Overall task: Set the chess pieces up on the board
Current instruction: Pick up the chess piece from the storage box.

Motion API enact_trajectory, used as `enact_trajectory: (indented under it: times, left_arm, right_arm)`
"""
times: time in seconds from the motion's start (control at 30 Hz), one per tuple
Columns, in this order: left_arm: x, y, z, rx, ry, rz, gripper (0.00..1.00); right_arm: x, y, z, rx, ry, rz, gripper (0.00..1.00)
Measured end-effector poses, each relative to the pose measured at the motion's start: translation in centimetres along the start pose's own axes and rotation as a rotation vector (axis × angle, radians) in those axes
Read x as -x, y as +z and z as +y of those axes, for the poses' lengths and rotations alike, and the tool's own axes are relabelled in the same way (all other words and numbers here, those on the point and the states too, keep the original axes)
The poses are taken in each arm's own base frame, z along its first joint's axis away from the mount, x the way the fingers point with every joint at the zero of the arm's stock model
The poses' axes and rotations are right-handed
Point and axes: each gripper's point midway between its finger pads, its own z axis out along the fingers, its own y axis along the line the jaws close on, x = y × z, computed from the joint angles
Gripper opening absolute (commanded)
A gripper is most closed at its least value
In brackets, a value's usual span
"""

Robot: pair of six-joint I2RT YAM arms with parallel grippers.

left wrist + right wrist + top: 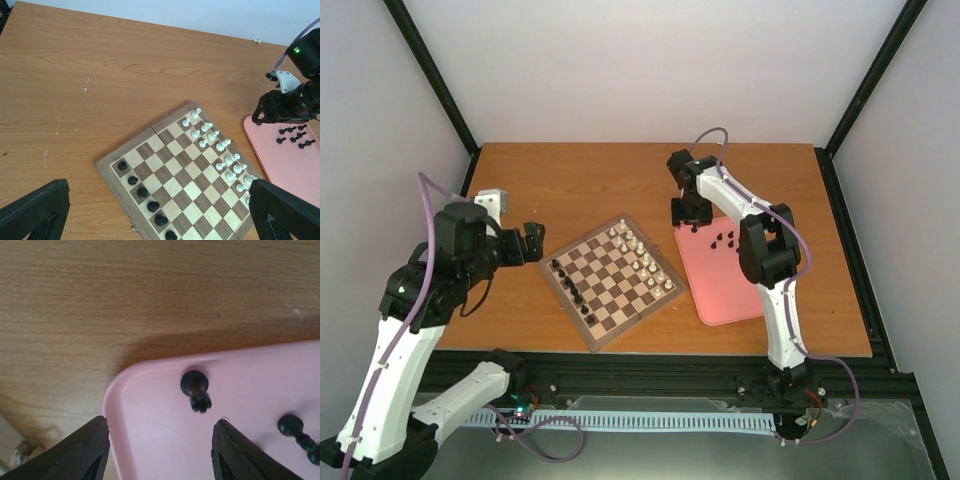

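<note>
A: Left arm (395, 330) is closest from above. Its pincer?
B: Spread and empty, the left pincer (532, 243) is near the board (610, 283), well above the surface (570, 180).
A: Left wrist view?
B: Some black chess pieces (142, 191) line one board edge.
A: Right wrist?
B: Partly open and empty, the right pincer (160, 424) hangs above the pink tray (260, 370). Two more are on it.

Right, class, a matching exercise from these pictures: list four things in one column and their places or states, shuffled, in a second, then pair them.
Things:
1 white pieces
2 tray
3 left gripper
4 right gripper

Places:
A open, over the tray's corner
B in rows along the board's far-right edge
C on the table, right of the board
D open, left of the board

Pairs: 1-B; 2-C; 3-D; 4-A
</note>
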Motion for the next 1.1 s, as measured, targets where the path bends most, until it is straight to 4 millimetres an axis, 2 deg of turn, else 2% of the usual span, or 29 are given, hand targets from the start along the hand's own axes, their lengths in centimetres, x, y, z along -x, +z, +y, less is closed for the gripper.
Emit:
enact_trajectory:
  times: [0.2,0.33,0.57,0.87,1.1]
  left_arm:
    - [0.2,0.4,0.0,0.01,0.0,0.0,1.0]
    - [0.4,0.8,-0.1,0.013,-0.001,-0.001,1.0]
    - [0.4,1.9,-0.2,0.02,0.001,0.012,1.0]
    - [0.0,2.3,-0.1,0.024,-0.01,0.023,1.0]
    - [-0.2,2.4,0.0,0.026,-0.015,0.028,1.0]
  right_arm:
    - [0.4,1.7,-1.0,0.009,0.005,0.022,0.55]
    - [0.7,1.9,-1.6,0.01,0.004,0.025,0.46]
    - [1.1,2.3,-2.2,0.018,0.004,0.022,0.39]
    - [0.8,2.9,-2.1,0.032,-0.008,0.039,0.28]
    - [-0.2,3.8,-2.5,0.025,-0.009,0.072,0.2]
